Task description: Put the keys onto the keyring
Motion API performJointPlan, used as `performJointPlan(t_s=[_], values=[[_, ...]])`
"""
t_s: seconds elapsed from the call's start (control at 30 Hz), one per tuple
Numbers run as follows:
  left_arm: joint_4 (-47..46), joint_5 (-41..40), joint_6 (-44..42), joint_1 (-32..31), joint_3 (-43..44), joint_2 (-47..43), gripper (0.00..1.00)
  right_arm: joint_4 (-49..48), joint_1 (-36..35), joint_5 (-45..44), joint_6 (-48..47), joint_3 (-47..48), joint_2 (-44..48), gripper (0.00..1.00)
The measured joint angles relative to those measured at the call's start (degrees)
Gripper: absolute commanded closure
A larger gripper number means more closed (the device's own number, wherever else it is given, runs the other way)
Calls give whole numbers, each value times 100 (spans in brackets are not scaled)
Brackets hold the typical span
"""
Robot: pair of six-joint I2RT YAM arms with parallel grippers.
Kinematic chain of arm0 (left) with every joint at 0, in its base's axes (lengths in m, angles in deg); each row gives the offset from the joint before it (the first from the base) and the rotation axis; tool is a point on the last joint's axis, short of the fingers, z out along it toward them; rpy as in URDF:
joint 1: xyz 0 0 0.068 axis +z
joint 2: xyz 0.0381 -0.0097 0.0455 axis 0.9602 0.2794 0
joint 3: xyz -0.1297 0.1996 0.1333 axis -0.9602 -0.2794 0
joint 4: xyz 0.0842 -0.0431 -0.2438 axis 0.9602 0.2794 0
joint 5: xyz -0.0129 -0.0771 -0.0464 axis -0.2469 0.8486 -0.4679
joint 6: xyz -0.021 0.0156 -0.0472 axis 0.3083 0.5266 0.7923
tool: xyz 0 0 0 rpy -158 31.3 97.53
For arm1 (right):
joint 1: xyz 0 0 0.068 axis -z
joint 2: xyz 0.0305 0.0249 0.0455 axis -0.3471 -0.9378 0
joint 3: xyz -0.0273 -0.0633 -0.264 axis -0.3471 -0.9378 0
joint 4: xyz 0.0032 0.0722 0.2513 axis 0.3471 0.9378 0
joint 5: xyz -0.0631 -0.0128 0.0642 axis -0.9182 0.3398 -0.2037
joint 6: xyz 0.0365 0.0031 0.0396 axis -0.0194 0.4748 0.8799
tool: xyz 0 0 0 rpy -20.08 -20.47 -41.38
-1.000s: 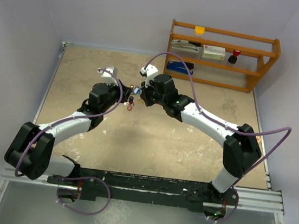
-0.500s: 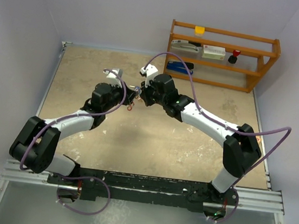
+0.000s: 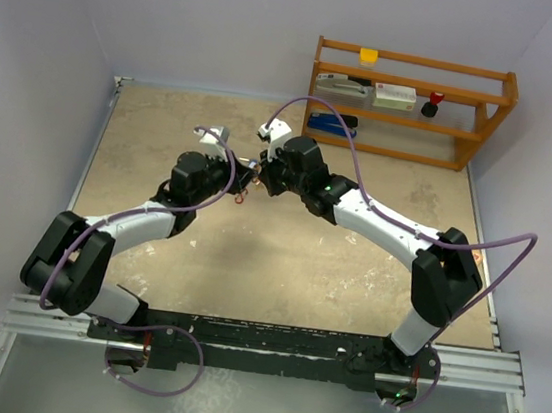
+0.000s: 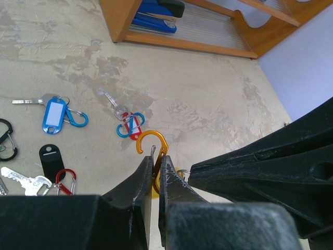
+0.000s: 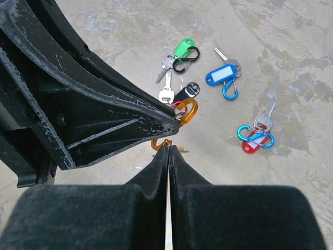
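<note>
My left gripper is shut on an orange carabiner clip, which has its gate pressed open and is held above the table. My right gripper is shut on a thin metal ring with a yellow tag, right against the clip's lower hook. Both grippers meet at mid-table in the top view. On the table lie keys with a blue tag, a red tag, a black tag and a green tag, each on a small coloured clip.
A wooden shelf stands at the back right with a blue stapler on its bottom level. A black clip lies at the left edge of the left wrist view. A silver key lies by the black tag.
My left arm has moved a little down and to the right, bringing the orange clip closer to my right gripper. The right arm has barely moved.
</note>
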Motion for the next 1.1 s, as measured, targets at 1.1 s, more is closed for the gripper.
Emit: performJointPlan(t_s=[1.1], values=[[57,146,-15,9,236,153,100,4,2,129,-52,15,-87,78]])
